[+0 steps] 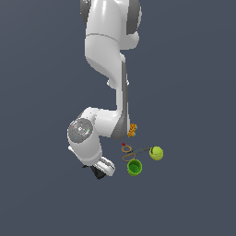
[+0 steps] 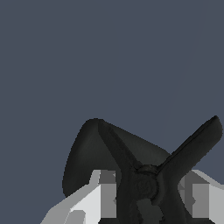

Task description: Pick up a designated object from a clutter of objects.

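Up close, in the wrist view, we see a black thing [image 2: 144, 175] filling the lower part of the picture — thin arms crossing at a round hub, with a broad rounded blade [image 2: 87, 153] behind them. Our fingers [image 2: 103, 197] show as pale grey blocks on either side of that hub. They look narrowed around it, though we cannot tell for sure that they grip it. No red spot shows from this angle, so we cannot tell whether this is the black pointed object or the spatula.

From the exterior view, our gripper [image 1: 97, 171] hangs low beneath the bent white arm [image 1: 108, 69], and only a small dark pointed shape [image 1: 85, 166] peeks out at its tip. The floor [image 1: 193, 198] is plain dark grey.

Farther toward the exterior view's right sits the clutter. The green cup [image 1: 134, 168] is nearest the gripper, just beside it but apart. Past it lies a pair of scissors with brown looped handles [image 1: 128, 152], a small red thing beside it, and the yellow-green ball [image 1: 156, 153] sits at the scissors' far end. The orange lump [image 1: 132, 130] lies behind — partly hidden by the arm.
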Controlling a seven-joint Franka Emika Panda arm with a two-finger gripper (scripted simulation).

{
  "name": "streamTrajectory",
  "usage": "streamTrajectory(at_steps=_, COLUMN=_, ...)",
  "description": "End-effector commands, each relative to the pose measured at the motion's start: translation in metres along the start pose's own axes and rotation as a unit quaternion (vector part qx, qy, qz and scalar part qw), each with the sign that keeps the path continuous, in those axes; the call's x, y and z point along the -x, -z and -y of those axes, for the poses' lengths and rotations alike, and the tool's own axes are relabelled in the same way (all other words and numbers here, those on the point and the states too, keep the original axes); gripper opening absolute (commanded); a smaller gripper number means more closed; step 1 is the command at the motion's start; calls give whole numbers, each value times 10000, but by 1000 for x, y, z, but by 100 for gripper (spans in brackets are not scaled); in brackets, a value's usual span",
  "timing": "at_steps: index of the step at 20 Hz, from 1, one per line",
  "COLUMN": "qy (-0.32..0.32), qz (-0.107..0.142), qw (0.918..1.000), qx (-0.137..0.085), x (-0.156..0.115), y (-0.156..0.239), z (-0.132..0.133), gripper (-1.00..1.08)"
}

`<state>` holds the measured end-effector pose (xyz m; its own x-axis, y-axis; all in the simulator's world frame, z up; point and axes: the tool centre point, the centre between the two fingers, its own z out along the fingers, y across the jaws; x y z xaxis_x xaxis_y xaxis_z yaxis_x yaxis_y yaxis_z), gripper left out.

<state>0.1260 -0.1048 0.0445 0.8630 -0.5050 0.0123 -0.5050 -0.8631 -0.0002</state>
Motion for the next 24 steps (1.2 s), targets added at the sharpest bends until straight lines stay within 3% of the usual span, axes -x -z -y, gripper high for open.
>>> streamTrajectory(at_steps=1, qy=3, qz=0, qw=10000, qx=-1, x=1, y=1, z=1, gripper=-100)
streamTrajectory(at_steps=12, qy=6, qz=4, qw=10000, qx=-2, x=29, y=28, z=19, gripper=-100)
streamTrajectory(at_steps=24, qy=22, qz=21, qw=10000, qx=0, x=113, y=108, z=73, gripper=-100)
